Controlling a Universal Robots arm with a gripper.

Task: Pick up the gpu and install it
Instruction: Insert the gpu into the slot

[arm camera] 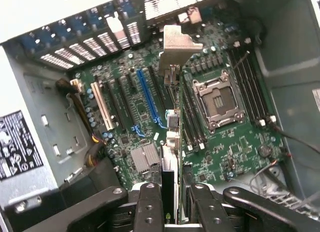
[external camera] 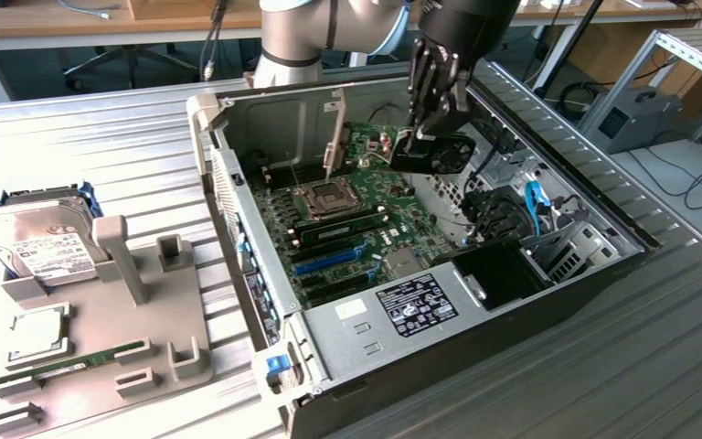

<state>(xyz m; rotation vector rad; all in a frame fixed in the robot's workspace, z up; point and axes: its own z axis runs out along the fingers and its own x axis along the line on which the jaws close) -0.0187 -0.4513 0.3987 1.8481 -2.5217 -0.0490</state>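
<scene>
Reaching down into the open computer case (external camera: 595,240), the pincer (external camera: 422,139) grips the gpu (external camera: 439,152) edge-on above the motherboard (external camera: 382,206).

We see our arm reaching steeply down from above with its wrist bent nearly vertical, and our end effector (external camera: 422,137) pointing downward, its black fingers (arm camera: 150,207) clamped narrowly on a thin upright card.

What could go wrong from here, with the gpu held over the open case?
1. The gripper holds the gpu edge-on above the motherboard; it could come down off a slot and strike components.
2. Loose cables lie beside the board near the card and might snag.
</scene>
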